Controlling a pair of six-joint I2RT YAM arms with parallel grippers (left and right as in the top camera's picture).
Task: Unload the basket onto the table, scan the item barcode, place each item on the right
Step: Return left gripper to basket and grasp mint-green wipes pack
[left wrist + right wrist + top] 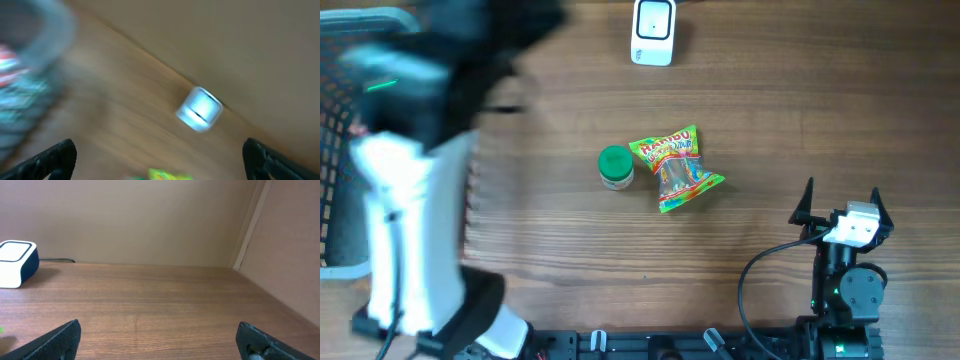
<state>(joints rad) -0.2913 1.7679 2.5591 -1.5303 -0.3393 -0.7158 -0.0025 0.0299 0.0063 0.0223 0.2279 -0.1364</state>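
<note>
A Haribo candy bag [677, 168] lies on the wooden table near the middle, with a small green-lidded jar [615, 166] just to its left. The white barcode scanner [653, 32] stands at the far edge. It also shows in the left wrist view as a blurred scanner [200, 109] and at the left of the right wrist view as the scanner [17, 256]. My left gripper [160, 165] is open and empty, with a strip of the candy bag [165, 175] below it. My right gripper [840, 205] stands open and empty at the front right.
A dark mesh basket [338, 130] with a grey rim sits at the far left, partly under my blurred left arm [410, 200]. In the left wrist view the basket [30, 75] holds colourful packets. A cardboard wall [150, 220] runs behind the table.
</note>
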